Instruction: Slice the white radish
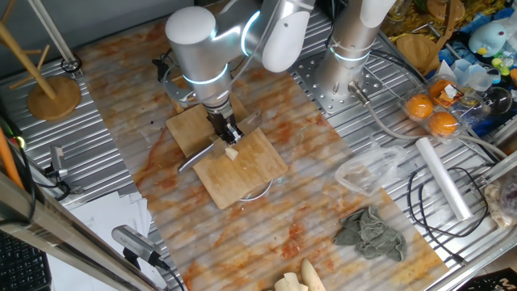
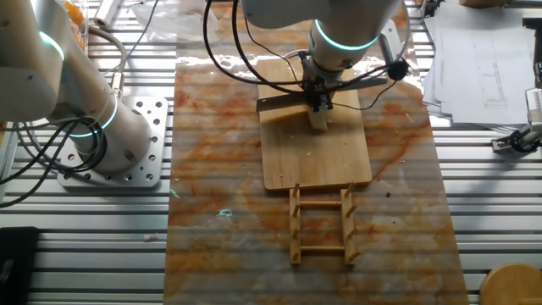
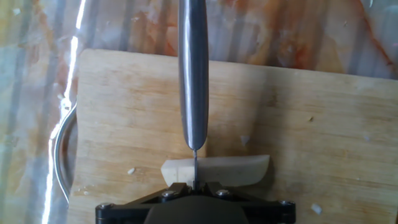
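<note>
Hand view: white radish [image 3: 217, 170] lies crosswise on cutting board [image 3: 124, 112], knife [image 3: 193, 74] edge down across it, left of its middle. I'd press straight down, blade square, no twist, so stick doesn't roll. My arm hangs vertical over board, gripper [image 1: 227, 133] jaws clamped on knife blade.

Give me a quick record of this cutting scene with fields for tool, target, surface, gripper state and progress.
tool: grey metal knife, held by the gripper, blade edge down
target: pale cream-white radish stick, lying crosswise under the blade
surface: light wooden cutting board on the marbled orange mat
gripper state: jaws shut on the knife
progress: blade meets the radish near one end; full separation cannot be told
</note>
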Tool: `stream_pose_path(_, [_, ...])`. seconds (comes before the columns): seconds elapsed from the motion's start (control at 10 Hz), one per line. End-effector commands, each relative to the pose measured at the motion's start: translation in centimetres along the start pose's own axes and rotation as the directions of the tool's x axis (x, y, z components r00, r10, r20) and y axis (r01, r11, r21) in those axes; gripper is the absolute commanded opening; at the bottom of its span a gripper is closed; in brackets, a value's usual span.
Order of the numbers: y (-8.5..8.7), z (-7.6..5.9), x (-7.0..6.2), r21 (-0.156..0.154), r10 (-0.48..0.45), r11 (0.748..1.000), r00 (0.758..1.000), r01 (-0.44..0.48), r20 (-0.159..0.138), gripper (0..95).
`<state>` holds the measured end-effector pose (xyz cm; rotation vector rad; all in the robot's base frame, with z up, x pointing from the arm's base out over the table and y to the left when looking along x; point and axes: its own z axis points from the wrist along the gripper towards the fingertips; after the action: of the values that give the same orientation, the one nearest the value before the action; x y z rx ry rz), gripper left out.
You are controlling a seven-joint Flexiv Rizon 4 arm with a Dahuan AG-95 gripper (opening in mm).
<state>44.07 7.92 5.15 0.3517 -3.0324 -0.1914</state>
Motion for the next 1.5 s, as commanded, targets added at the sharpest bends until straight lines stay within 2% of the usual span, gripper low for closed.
stream_pose_path(0.1, [-0.3,0.6,0.4,0.017,-0.023,1.000,1.000,0.023,-0.008,0.0])
stream_pose_path(0.2, [-0.4,-0.1,0.3,0.016,-0.025,1.000,1.000,0.025,-0.008,0.0])
stream_pose_path(0.4, [-0.1,-0.5,-0.1,0.014,-0.015,1.000,1.000,0.015,-0.009,0.0])
stream_pose_path(0.5, [-0.1,-0.6,-0.2,0.028,-0.025,0.999,1.000,0.025,-0.008,0.0])
stream_pose_path(0.8, [-0.3,-0.2,-0.4,0.009,-0.052,0.999,0.999,0.052,-0.015,0.0])
stream_pose_path(1.0, [-0.8,0.4,-0.6,-0.076,-0.044,0.996,0.999,0.044,-0.005,0.0])
stream_pose_path(1.1, [-0.8,0.2,-0.6,-0.103,-0.040,0.994,0.999,0.039,-0.005,0.0])
stream_pose_path(1.2, [-0.9,0.0,-0.6,-0.150,-0.021,0.988,1.000,0.020,-0.010,0.0])
stream_pose_path(1.4, [-0.8,-0.1,-0.6,-0.200,-0.011,0.980,1.000,0.010,-0.004,0.0])
stream_pose_path(1.5, [-0.8,-0.1,-0.6,-0.205,-0.013,0.979,1.000,0.013,-0.002,0.0])
